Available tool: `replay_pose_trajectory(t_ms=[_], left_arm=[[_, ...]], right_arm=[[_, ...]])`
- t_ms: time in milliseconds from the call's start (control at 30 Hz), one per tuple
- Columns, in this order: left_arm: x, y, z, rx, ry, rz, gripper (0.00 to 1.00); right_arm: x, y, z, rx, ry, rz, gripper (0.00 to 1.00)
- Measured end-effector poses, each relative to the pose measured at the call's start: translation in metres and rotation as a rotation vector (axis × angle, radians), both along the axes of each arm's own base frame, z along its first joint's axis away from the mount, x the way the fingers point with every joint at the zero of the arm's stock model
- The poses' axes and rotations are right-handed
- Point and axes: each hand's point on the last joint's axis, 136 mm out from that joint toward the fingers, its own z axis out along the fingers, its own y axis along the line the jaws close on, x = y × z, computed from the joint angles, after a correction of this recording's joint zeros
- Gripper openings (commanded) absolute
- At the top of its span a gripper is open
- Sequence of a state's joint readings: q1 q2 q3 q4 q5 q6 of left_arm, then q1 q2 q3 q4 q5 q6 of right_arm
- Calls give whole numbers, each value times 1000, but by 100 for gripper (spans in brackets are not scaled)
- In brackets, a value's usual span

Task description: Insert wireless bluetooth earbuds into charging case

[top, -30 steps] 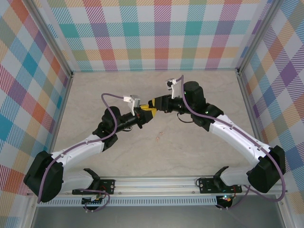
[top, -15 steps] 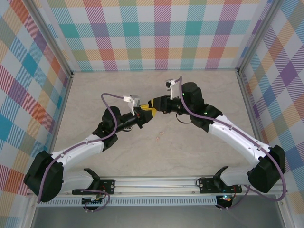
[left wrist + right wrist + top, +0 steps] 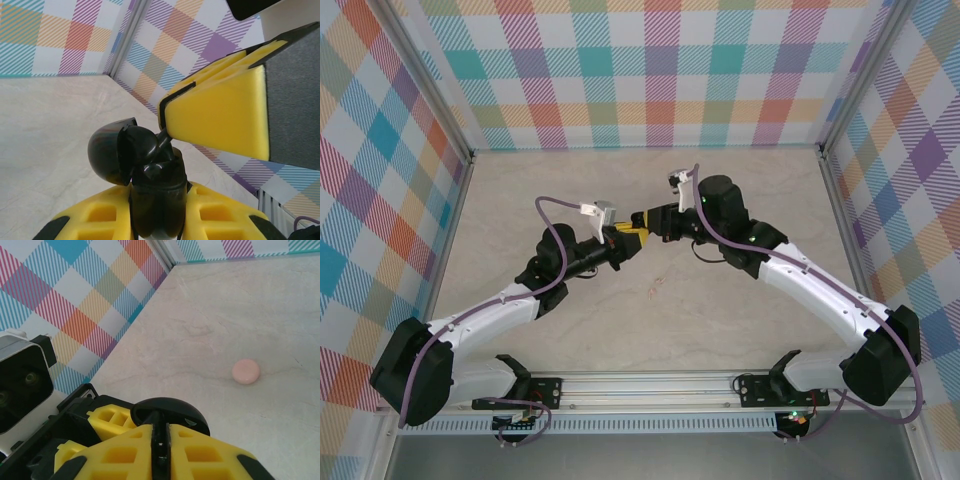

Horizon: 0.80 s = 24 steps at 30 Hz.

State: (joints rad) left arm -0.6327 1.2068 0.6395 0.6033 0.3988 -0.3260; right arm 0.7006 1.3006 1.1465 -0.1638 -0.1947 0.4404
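The right jaws are closing on the earbud (image 3: 144, 145) stem at 1 o'clock of the black case (image 3: 107, 156) (clamped in the left jaws), so seating looks close.

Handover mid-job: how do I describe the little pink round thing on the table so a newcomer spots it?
Start with the pale stone-patterned table inside the plaid walls. In the right wrist view, look beyond the right pincer, up and rightward: the pink puck lies flat on bare tabletop. Unlike the black shell at the pincer's tip, it is pale pink, round and lying free.
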Motion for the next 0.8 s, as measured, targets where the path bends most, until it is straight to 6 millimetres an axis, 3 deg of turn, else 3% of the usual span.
replay_pose_trajectory(t_ms=[433,667,800], left_arm=[[6,2,-4,52,11,27,14],[12,9,-22,130,48,79,13],[14,15,-33,177,70,109,13]], right_arm=[[-1,-4,2,-7,-8,-13,7],[0,-20,14,-14,-44,-83,6],[9,-38,-5,-98,-7,-175,6]])
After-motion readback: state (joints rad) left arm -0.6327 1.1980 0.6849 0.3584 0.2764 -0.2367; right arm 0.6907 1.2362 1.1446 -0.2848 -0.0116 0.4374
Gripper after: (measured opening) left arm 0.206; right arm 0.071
